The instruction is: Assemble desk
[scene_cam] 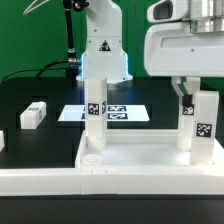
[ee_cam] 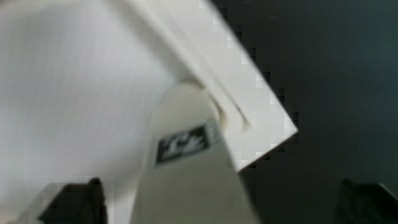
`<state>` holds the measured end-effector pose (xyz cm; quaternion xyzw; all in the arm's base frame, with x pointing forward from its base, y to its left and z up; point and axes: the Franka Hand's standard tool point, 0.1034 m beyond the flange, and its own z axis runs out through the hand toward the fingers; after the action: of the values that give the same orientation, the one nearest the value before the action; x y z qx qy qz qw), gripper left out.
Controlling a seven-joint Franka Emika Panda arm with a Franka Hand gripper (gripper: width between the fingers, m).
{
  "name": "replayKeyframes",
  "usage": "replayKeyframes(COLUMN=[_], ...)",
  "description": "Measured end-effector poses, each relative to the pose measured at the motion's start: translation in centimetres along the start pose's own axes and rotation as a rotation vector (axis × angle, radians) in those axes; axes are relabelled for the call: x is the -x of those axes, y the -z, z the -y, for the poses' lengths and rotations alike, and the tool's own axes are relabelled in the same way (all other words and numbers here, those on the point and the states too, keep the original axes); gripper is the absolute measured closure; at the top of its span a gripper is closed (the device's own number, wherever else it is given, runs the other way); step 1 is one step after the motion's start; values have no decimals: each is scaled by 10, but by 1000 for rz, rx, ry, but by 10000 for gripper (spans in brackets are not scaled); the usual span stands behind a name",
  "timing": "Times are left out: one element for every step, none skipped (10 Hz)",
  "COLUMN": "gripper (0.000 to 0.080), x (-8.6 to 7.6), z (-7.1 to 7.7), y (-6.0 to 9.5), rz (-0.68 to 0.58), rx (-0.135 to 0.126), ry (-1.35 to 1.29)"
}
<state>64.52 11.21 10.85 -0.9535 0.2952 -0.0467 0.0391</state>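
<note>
Panel [scene_cam: 140, 165] – white, rimmed, lay at 6 o'clock in the exterior view. Three tagged legs stood upright in it: left leg [scene_cam: 95, 112] at 9 o'clock, right leg [scene_cam: 201, 122] at 3 o'clock, another behind it. Tool [scene_cam: 192, 92] – released, fingers [ee_cam: 71, 202] wide either side of the right leg's top. Spare leg [scene_cam: 33, 115] lay at 9 o'clock of the marker board [scene_cam: 128, 112].

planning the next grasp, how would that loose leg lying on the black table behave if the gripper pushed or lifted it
The loose leg looks like a short, square-section plastic block, so probably stiff and light for its size. Lying flat on its side on the table, it would likely slide rather than roll or tip. Its smooth white faces may be somewhat slippery between the gripper fingers.
</note>
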Motion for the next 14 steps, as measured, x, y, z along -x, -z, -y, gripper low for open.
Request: replayKeyframes(gripper=[150, 150, 271, 408, 408, 504, 504, 504, 506, 506, 506, 506, 506, 505], x=[-1, 1, 0, 0, 0, 0, 0, 0, 3, 3, -1, -5, -6, -8], z=[0, 0, 0, 0, -3, -5, -5, -6, -4, -3, -3, -4, -5, -7], y=[-1, -2, -2, -2, -3, -3, -3, -3, -2, -1, -2, -3, -3, -3], rz=[-7, -6, -6, -7, -2, -2, -2, 7, 24, 40, 62, 88, 97, 95], rx=[-2, -2, -2, -1, 4, 7, 7, 14, 32, 42, 21, -1, -7, -5], ry=[-16, -24, -50, -50, -124, -217, -290, -469, -638, -829, -1008, -1161, -1241, -1281])
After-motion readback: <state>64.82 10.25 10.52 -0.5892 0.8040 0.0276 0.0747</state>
